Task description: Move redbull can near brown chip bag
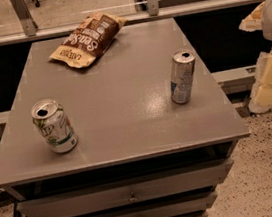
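Status from where I stand, clock positions taken from the middle of the grey tabletop [121,112]:
- redbull can [182,76] upright at about 3 o'clock, near the right edge, nothing touching it.
- brown chip bag [88,39] lying flat at about 11 o'clock, up against the far edge and set diagonally. It is well apart from the redbull can, with bare tabletop between them.
- white-and-green soda can [54,125] upright at about 8 o'clock, near the left-front edge, its top opened.
- gripper [270,79] off the table entirely, past the right edge at roughly 3 o'clock. It shows as a cream-coloured shape hanging over the speckled floor [266,173] and is not in contact with anything on the table. Open or closed: open.
- the table is a drawer unit, with stacked drawer fronts [133,197] below the top at 6 o'clock.
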Controlling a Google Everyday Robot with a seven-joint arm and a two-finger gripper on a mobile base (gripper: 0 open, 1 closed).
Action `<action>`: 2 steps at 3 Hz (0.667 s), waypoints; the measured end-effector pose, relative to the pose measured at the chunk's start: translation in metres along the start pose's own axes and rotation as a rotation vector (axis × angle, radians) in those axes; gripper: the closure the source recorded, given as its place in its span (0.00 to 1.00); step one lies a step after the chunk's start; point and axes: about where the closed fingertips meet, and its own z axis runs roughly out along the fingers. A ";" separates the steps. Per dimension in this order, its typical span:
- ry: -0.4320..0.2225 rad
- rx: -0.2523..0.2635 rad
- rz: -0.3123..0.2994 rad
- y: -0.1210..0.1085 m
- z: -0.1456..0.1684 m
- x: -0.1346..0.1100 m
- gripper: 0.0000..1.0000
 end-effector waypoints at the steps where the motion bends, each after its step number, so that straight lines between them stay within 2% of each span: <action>1: -0.105 -0.034 0.070 0.010 0.036 -0.002 0.00; 2: -0.274 -0.049 0.137 0.006 0.078 -0.016 0.00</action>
